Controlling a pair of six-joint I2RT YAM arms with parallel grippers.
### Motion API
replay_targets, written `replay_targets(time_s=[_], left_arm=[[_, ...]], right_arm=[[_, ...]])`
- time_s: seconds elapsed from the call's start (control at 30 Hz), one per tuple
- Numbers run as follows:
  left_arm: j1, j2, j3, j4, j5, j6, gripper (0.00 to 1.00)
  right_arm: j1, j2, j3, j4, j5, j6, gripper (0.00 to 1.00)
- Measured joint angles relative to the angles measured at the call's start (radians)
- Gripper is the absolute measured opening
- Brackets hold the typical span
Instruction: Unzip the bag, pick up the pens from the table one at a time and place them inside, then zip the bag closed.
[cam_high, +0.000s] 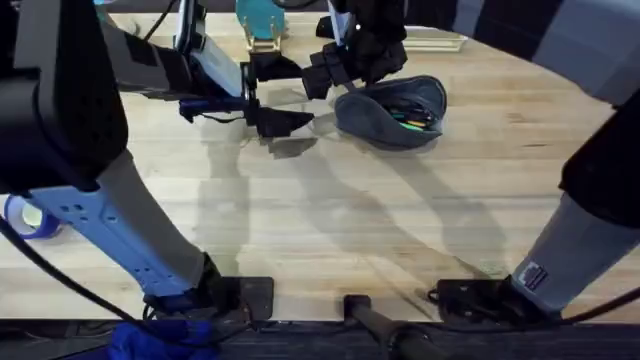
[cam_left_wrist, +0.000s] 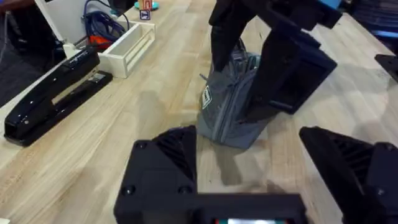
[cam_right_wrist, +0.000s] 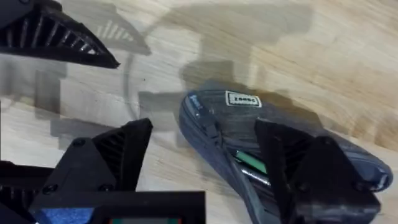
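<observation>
The grey bag (cam_high: 390, 108) lies on the table (cam_high: 300, 220) at the back, right of centre. Its zipper is open, and pens (cam_high: 415, 117) lie inside, one with a green barrel (cam_right_wrist: 252, 163). My right gripper (cam_high: 335, 68) hangs open over the bag's left end (cam_right_wrist: 211, 115). One finger (cam_right_wrist: 305, 168) is over the opening and the other (cam_right_wrist: 106, 155) is above the bare wood beside it. My left gripper (cam_high: 288, 96) is open just left of the bag, pointing at it. The left wrist view shows the bag (cam_left_wrist: 227, 109) ahead between its fingers (cam_left_wrist: 165, 158).
A black stapler (cam_left_wrist: 50, 93) and a white open box (cam_left_wrist: 127, 46) holding cables stand at the back, the stapler near the centre and the box to its right. A teal object (cam_high: 260, 20) sits at the far edge. A roll of blue tape (cam_high: 25, 215) lies at the left edge.
</observation>
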Motion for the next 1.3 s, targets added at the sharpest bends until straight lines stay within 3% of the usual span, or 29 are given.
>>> replay_targets(time_s=[0.3,0.63,0.83,1.3], left_arm=[[0.000,0.000,0.000,0.000,0.000,0.000,0.993],[0.000,0.000,0.000,0.000,0.000,0.000,0.993],[0.000,0.000,0.000,0.000,0.000,0.000,0.993],[0.000,0.000,0.000,0.000,0.000,0.000,0.993]], right_arm=[[0.000,0.001,-0.003,0.018,0.000,0.000,0.886],[0.003,0.006,-0.004,0.019,0.000,0.000,0.488],[0.003,0.007,-0.004,0.017,0.001,0.000,0.069],[0.003,0.006,-0.004,0.010,0.001,0.000,0.035]])
